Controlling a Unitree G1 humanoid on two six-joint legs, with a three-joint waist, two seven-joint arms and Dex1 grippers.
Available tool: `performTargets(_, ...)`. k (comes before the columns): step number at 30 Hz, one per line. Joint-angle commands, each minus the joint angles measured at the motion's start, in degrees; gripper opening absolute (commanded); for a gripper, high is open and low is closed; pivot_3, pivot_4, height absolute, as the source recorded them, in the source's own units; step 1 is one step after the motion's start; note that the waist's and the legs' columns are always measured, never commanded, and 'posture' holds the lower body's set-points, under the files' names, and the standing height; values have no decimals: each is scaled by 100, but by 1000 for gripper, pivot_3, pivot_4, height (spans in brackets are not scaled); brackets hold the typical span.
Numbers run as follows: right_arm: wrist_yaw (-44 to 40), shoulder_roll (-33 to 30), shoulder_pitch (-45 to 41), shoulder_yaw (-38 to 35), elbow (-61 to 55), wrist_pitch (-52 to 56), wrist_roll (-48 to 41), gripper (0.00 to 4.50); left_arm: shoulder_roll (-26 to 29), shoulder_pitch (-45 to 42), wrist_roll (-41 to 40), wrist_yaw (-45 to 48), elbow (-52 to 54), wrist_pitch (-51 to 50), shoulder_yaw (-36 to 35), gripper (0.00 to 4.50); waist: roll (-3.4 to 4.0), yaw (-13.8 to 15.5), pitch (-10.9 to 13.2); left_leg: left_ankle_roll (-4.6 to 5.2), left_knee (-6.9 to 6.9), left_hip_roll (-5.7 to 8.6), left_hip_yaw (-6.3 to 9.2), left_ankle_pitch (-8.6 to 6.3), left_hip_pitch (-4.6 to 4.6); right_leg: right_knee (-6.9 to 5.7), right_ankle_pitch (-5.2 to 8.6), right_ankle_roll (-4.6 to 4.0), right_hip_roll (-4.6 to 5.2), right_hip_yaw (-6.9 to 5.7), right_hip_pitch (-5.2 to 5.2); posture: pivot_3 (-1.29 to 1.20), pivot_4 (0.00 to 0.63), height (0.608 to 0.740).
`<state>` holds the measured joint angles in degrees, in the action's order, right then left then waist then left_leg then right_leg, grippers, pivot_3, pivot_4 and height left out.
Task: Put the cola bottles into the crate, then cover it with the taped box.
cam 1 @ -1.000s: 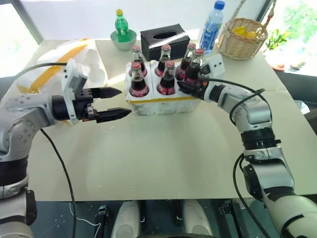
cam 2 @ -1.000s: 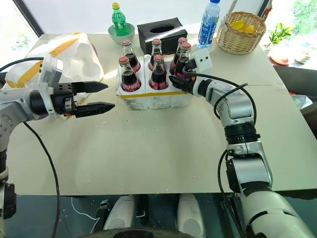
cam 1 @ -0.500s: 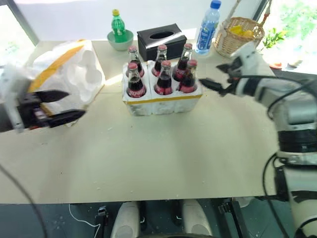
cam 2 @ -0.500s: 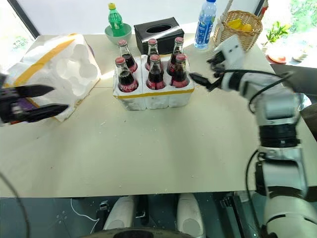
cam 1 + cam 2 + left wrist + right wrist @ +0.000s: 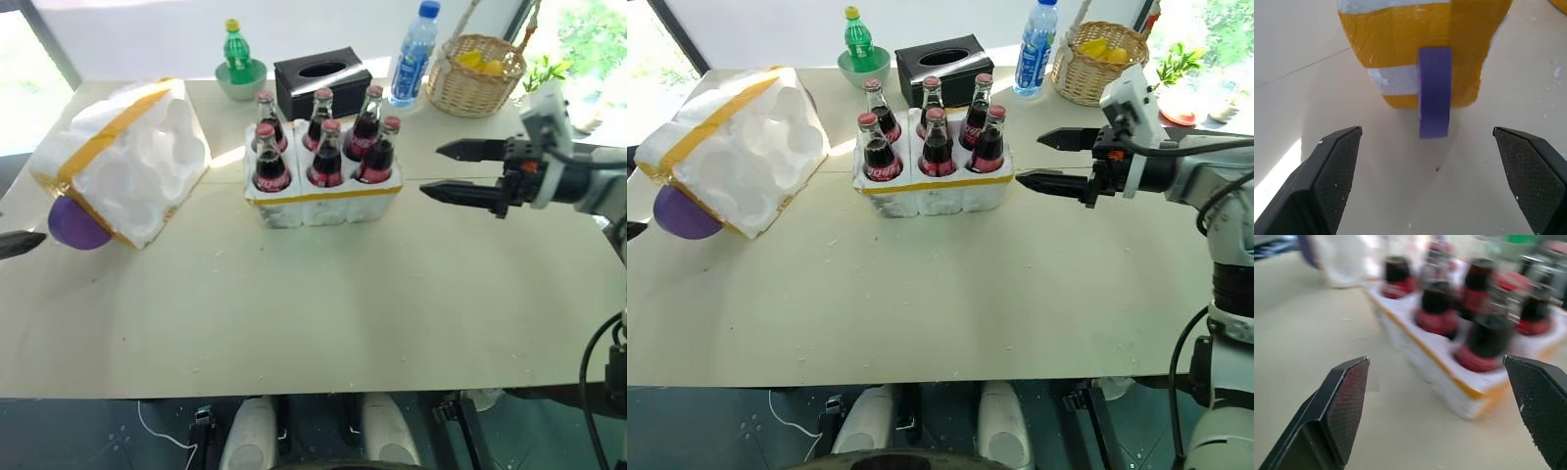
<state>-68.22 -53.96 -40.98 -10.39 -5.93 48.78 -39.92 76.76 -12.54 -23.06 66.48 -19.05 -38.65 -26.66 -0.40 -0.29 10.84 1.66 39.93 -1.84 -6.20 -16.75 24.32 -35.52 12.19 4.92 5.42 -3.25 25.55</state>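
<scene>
A pale bench [image 5: 323, 313] holds a low white crate [image 5: 323, 196] with a yellow tape band, near the middle toward the far side. All 6 cola bottles [image 5: 324, 157], dark with red caps, stand upright in its wells in 2 rows of 3.

To the robot's left of the crate, well apart from it, the taped box [image 5: 127, 162] lies tilted on its side, its moulded white inside facing the crate, yellow tape across it and a purple piece [image 5: 76, 223] at its lower edge.

The right gripper [image 5: 443, 170] hovers just beside the crate on the robot's right, empty, its 2 black fingers spread wide and pointing toward the bottles.

In the left wrist view the left gripper [image 5: 1439, 147] faces the taped box, fingers spread wide, holding nothing.
</scene>
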Motion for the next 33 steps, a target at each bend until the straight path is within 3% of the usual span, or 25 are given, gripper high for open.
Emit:
performTargets(1, -119, -143, -5, -448, -457, 240, -611, 4468, -153, -1102, 373, 149, -652, 372, 1015, 4500, -5, 4, -3, 0, 1, 1, -2, 0, 0, 0, -1, 2, 0, 0, -1, 0, 150, 740)
performTargets(4, 87, -113, 97, -474, -608, 245, -652, 4468, -416, -2053, 883, 223, -1349, 669, 1822, 4500, -11, -15, -7, 2, 8, 5, -19, 0, 0, -4, -9, 15, -2, -3, -4, 0, 150, 740)
performTargets(9, 342, -175, 317, -659, -859, 312, -812, 4468, -728, -3174, 1367, 335, -2076, 630, 2509, 4500, -14, -26, -5, -11, 11, 10, -20, 9, 4, -6, -9, 17, -11, -3, -2, 0, 150, 740)
performTargets(12, 514, -219, 365, -784, -872, 322, -830, 4500, -835, -3535, 1595, 414, -2489, 652, 2744, 3622, -14, -32, -5, -10, 10, 8, -19, 8, 5, -5, -9, 17, -14, -2, -1, 0, 150, 740)
performTargets(18, 714, -285, 404, -826, -837, 297, -825, 4500, -963, -3939, 1893, 483, -2928, 916, 2902, 545, -15, -35, -5, -2, 12, 5, -18, 4, 5, -5, -9, 17, -14, -2, -1, 0, 150, 740)
performTargets(19, 732, -307, 415, -822, -822, 314, -825, 4500, -976, -4022, 1927, 449, -2980, 956, 2900, 247, -15, -23, -5, 3, 14, 4, -18, 2, 4, -6, -8, 17, -14, -2, -1, 0, 150, 740)
performTargets(24, 710, -451, 496, -860, -735, 392, -858, 4500, -1073, -4253, 2010, 130, -2911, 1517, 2731, 239, -16, -13, -5, 12, 18, 3, -14, -4, 8, -6, -9, 17, -9, -2, -2, 0, 150, 740)
performTargets(28, 805, -547, 580, -933, -643, 243, -680, 4500, -1483, -4693, 1826, -814, -2507, 2413, 2249, 239, -27, 54, -2, 13, 21, 2, -11, -4, 9, -10, -9, 18, -8, -3, -3, 0, 150, 740)
performTargets(33, 846, -571, 742, -1070, -644, 238, -718, 4500, -1938, -4885, 2129, -1743, -1739, 4631, 2167, 239, -31, 104, 0, -9, 26, 4, -14, 9, 10, -13, -11, 21, -3, -2, -3, 0, 150, 740)
